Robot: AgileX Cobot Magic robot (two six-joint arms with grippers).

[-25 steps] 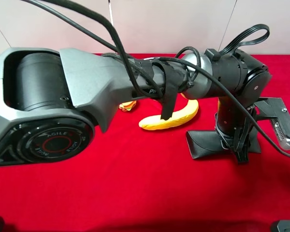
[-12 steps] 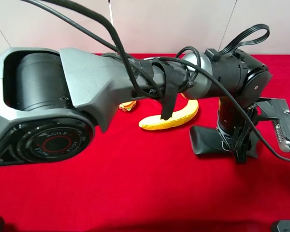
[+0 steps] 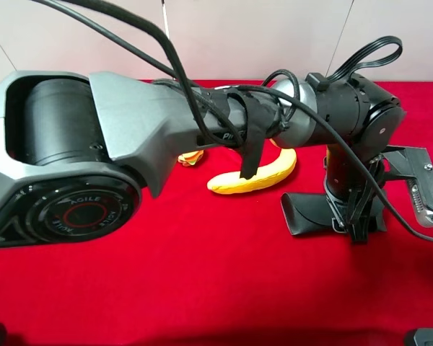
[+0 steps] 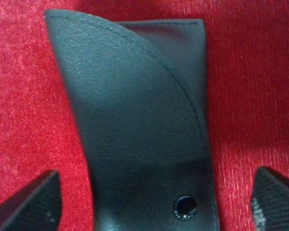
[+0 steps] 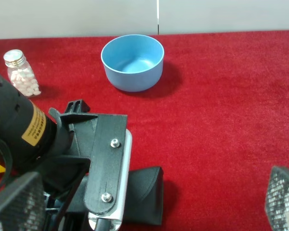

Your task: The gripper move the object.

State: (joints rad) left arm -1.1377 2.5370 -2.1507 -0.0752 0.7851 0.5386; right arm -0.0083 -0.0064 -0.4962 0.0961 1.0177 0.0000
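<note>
The black glasses case [image 3: 309, 213] lies flat on the red cloth, right of the banana. In the left wrist view the case [image 4: 139, 125] fills the middle, with its curved flap and snap button [image 4: 185, 207] showing. My left gripper [image 4: 151, 195] is open, its fingers [image 4: 31, 199] on either side of the case with red cloth between them and it. In the high view the left gripper [image 3: 353, 222] stands low over the case's right end. My right gripper [image 5: 149, 199] is open and empty, looking onto the left arm and the case [image 5: 147, 192].
A yellow banana [image 3: 254, 178] lies just left of the case, with a small orange thing [image 3: 191, 157] behind the left arm. A blue bowl [image 5: 132, 61] and a pill bottle [image 5: 22, 73] stand at the back. The left arm [image 3: 130, 144] spans the scene.
The case's left end has shifted a little right and back while the left gripper stayed over its right end. The banana has not moved.
</note>
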